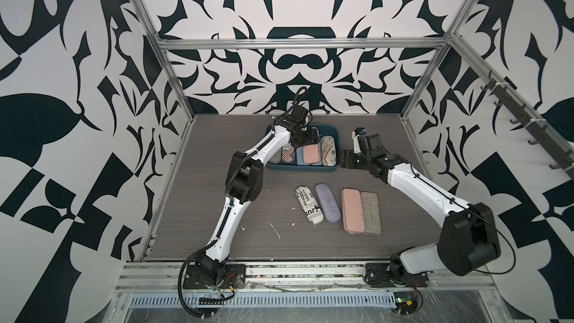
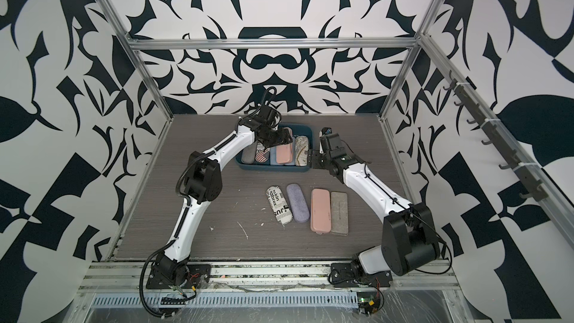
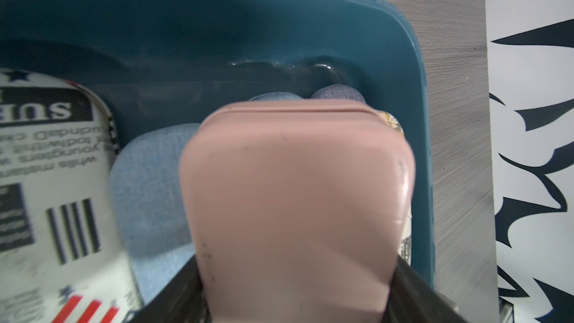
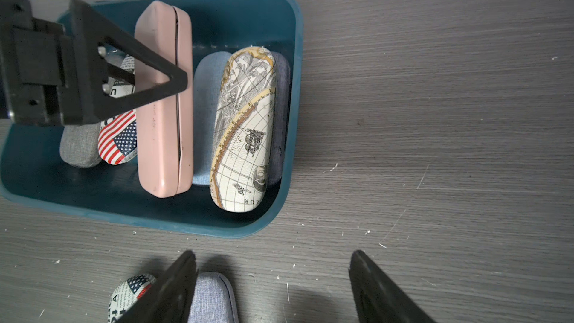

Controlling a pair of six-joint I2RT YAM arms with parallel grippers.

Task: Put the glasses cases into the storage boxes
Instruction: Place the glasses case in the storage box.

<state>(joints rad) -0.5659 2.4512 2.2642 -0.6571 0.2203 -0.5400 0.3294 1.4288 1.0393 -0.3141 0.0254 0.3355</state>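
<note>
The teal storage box (image 1: 272,167) (image 4: 217,225) stands at the back of the table. In it lie a grey case (image 4: 79,147), a flag-print case (image 4: 119,141), a light blue case (image 4: 205,119) and a map-print case (image 1: 329,154) (image 4: 245,128). My left gripper (image 1: 306,139) (image 3: 298,287) is shut on a pink case (image 3: 295,197) (image 4: 164,104), which lies on top of the others inside the box. My right gripper (image 1: 346,158) (image 4: 273,259) hangs open and empty over bare table by the box's right side.
Several cases lie in a row at mid-table: a newspaper-print one (image 1: 309,203), a lavender one (image 1: 327,202), a second pink one (image 1: 353,210) and a grey felt one (image 1: 371,212). Aluminium frame posts and patterned walls enclose the table.
</note>
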